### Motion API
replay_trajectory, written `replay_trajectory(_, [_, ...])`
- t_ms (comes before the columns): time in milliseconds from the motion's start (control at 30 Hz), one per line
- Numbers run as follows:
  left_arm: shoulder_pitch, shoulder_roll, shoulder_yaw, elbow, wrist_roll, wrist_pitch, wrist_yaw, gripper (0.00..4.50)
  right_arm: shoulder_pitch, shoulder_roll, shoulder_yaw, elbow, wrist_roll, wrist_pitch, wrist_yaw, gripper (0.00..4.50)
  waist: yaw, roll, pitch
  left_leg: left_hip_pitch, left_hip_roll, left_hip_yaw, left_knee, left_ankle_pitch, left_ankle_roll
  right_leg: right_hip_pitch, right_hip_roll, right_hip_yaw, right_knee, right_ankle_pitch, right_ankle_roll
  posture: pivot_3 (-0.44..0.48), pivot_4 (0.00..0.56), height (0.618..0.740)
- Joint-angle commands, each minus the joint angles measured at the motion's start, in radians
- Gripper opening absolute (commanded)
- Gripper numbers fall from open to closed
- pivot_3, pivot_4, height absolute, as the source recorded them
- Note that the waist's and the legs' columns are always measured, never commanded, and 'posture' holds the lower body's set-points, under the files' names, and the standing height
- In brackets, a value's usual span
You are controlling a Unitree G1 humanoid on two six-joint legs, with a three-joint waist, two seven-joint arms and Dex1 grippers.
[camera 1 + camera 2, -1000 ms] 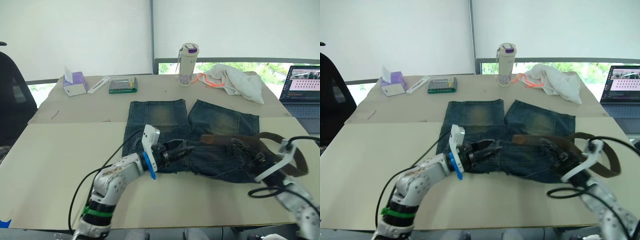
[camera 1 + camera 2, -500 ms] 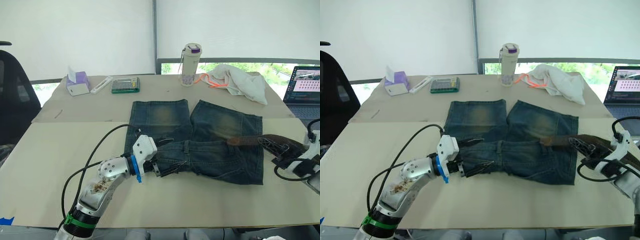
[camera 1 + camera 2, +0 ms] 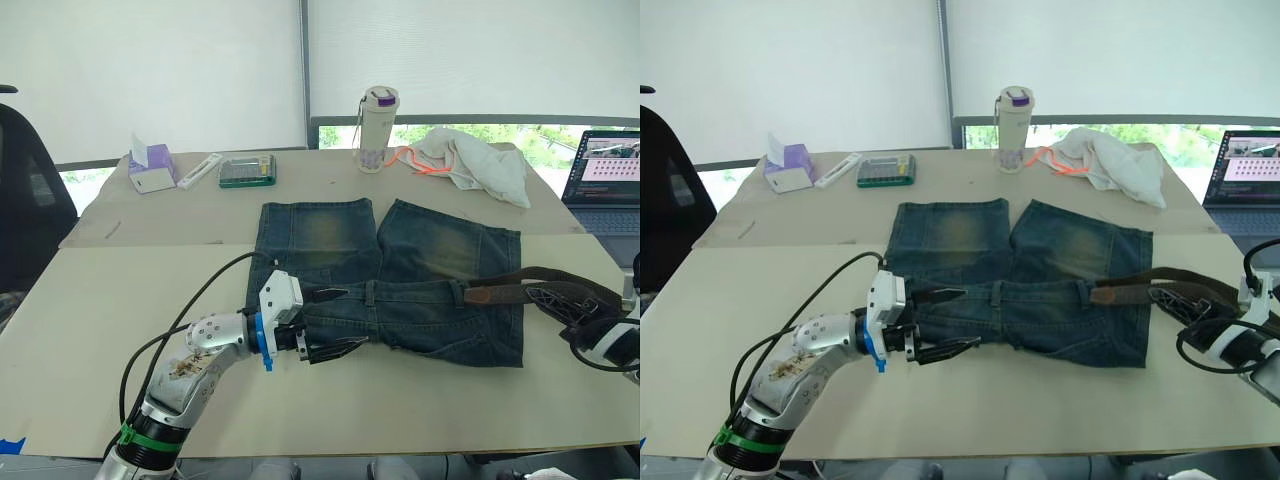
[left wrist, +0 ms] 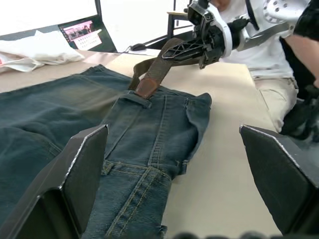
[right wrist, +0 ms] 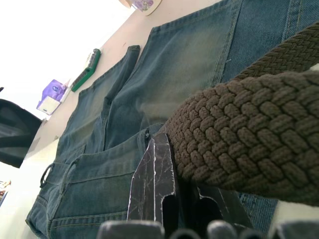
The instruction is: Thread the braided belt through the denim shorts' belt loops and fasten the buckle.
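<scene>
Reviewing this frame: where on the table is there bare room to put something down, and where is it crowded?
Bare tabletop spreads on the robot's left of the dark blue denim shorts, and a strip runs along the near edge. Crowded: the far edge, with tissue box, calculator, bottle, white cloth; and the right, where the right gripper holds the brown braided belt.

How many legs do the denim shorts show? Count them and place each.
2. The denim shorts lie flat: the left leg and the right leg are side by side, pointing away from the robot toward the bottle. Neither is hidden.
</scene>
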Motion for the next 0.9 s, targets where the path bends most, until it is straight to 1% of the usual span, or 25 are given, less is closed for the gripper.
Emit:
replay_trajectory(33, [-0.027, 0.018, 0.034, -0.007, -0.038, 0.019, -0.031, 4.47, -0.057, -0.021, -0.008, 0.051, -0.055, -0.034, 0.038, 0.00, -0.001, 0.000, 0.000, 0.000, 0.000, 0.000, 0.000, 0.000, 0.000, 0.000, 0.000, 0.000, 0.000, 0.000, 0.000, 0.000, 0.150, 0.740])
replay_trajectory(200, [-0.027, 0.024, 0.038, -0.010, -0.042, 0.030, -0.040, 4.47, -0.093, 0.004, 0.001, 0.048, -0.096, -0.026, 0.059, 0.00, -0.005, 0.000, 0.000, 0.000, 0.000, 0.000, 0.000, 0.000, 0.000, 0.000, 0.000, 0.000, 0.000, 0.000, 0.000, 0.000, 0.150, 0.740])
replay_trajectory(367, [-0.023, 0.033, 0.038, -0.010, -0.037, 0.031, -0.045, 4.47, -0.107, -0.004, 0.002, 0.075, -0.143, -0.033, 0.088, 0.00, -0.005, 0.000, 0.000, 0.000, 0.000, 0.000, 0.000, 0.000, 0.000, 0.000, 0.000, 0.000, 0.000, 0.000, 0.000, 0.000, 0.150, 0.740])
replay_trajectory(500, [-0.027, 0.028, 0.037, -0.006, -0.030, 0.029, -0.043, 4.47, -0.107, 0.015, 0.013, 0.017, -0.149, -0.014, 0.091, 0.00, -0.007, 0.000, 0.000, 0.000, 0.000, 0.000, 0.000, 0.000, 0.000, 0.000, 0.000, 0.000, 0.000, 0.000, 0.000, 0.000, 0.150, 0.740])
replay_trajectory(700, [-0.026, 0.025, 0.031, -0.004, -0.022, 0.025, -0.043, 4.47, -0.119, 0.051, 0.048, -0.048, -0.198, -0.051, 0.077, 0.00, -0.011, 0.001, 0.000, 0.001, 0.001, 0.000, 0.000, 0.000, 0.000, 0.000, 0.000, 0.000, 0.000, 0.000, 0.000, 0.000, 0.150, 0.740])
replay_trajectory(900, [-0.025, 0.022, 0.031, -0.006, -0.018, 0.024, -0.039, 4.47, -0.140, 0.058, 0.025, -0.050, -0.246, -0.102, 0.059, 0.00, -0.009, 0.001, -0.001, 0.000, 0.000, 0.000, 0.000, 0.000, 0.000, 0.000, 0.000, 0.000, 0.000, 0.000, 0.000, 0.000, 0.150, 0.740])
